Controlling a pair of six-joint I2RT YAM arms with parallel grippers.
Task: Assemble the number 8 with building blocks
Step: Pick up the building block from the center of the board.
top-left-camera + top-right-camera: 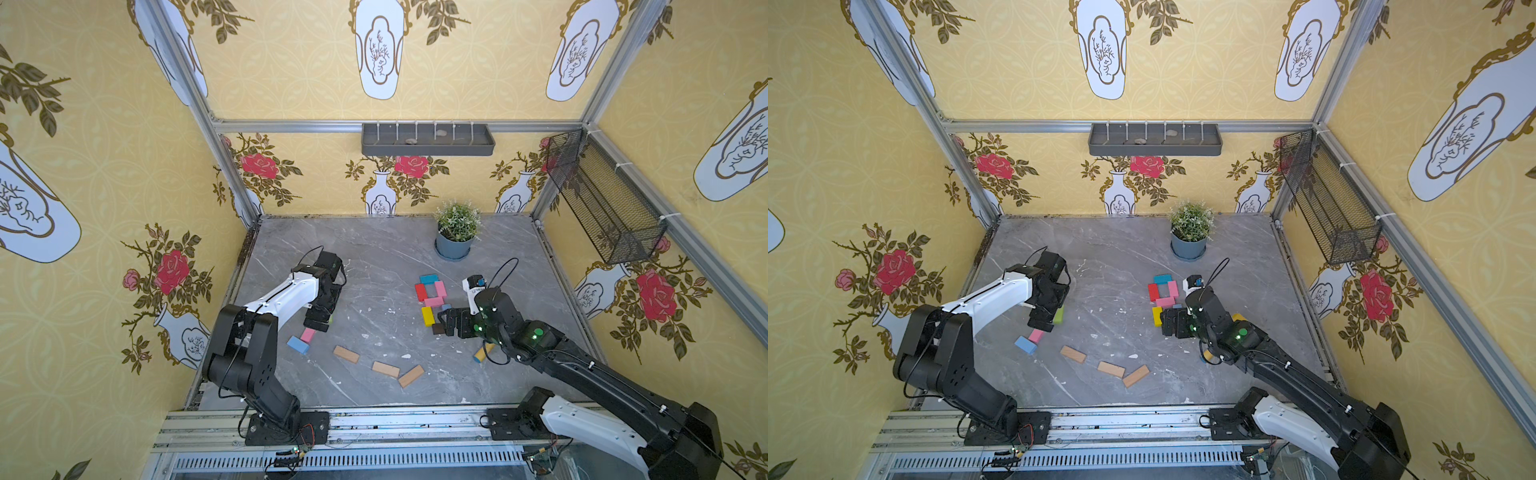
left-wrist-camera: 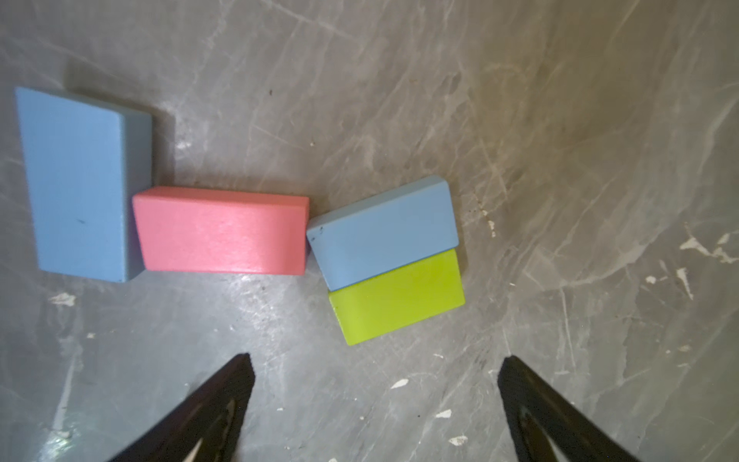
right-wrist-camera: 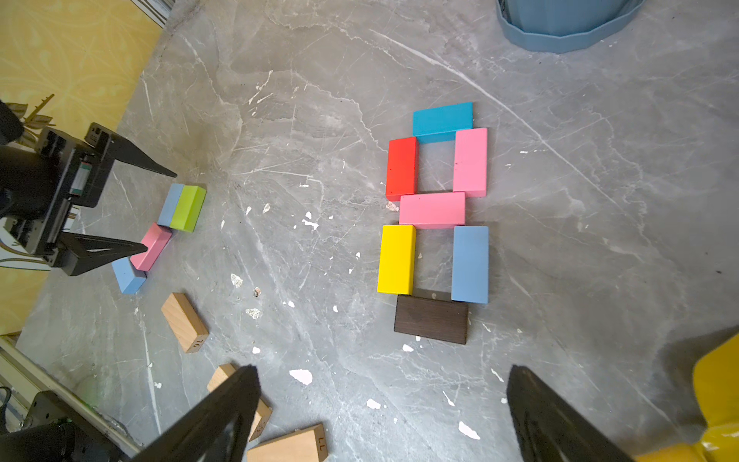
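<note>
The left jaws stood wide and empty over the loose building blocks point(image 1: 298, 345); the right jaws were equally wide and empty. Take the loose pink block point(image 2: 220, 232) as marker. A light blue block point(image 2: 384, 232) touched its end by a corner, and the green block point(image 2: 400, 304) lay flush along that blue one's long side, centred ahead of the left jaws. Its long axis ran across their gap, so a wrist turn looked necessary. The complete number 8 point(image 3: 434, 210) lay well apart from the pink block, leaving the left jaws far nearer.
</note>
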